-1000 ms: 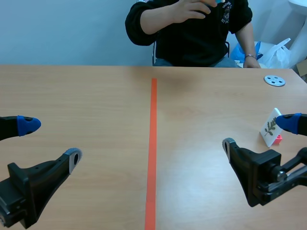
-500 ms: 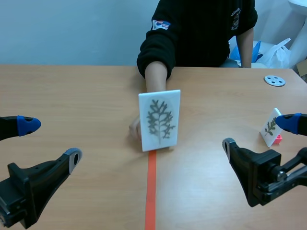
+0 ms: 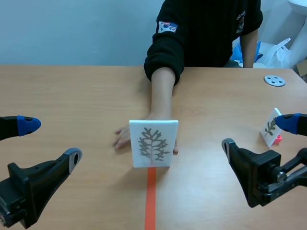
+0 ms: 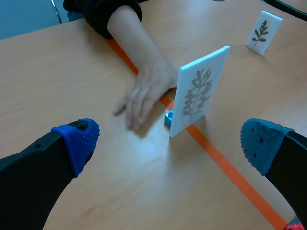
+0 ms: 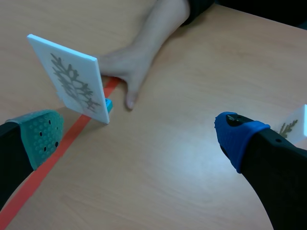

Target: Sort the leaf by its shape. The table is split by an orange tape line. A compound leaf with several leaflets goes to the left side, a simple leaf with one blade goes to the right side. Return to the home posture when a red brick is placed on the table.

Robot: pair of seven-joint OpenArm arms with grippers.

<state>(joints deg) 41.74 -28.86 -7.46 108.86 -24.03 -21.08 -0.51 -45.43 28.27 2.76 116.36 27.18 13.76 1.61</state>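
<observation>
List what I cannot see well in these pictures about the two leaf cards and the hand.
- Scene view: the big card hides most of the hand behind it, and its own blue foot.
- Left wrist view: the hand is blurred; fingers unclear.
- Right wrist view: the small card is cut off by the edge.
- Scene view: the leaf on the small card is too small to count leaflets.

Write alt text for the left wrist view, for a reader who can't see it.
A white rectangular card printed with a grey branching leaf stands upright on the orange tape line, a person's hand flat on the wooden table beside it. The left gripper is open, blue pads apart; a smaller white card with a green leaf stands farther off.
</observation>
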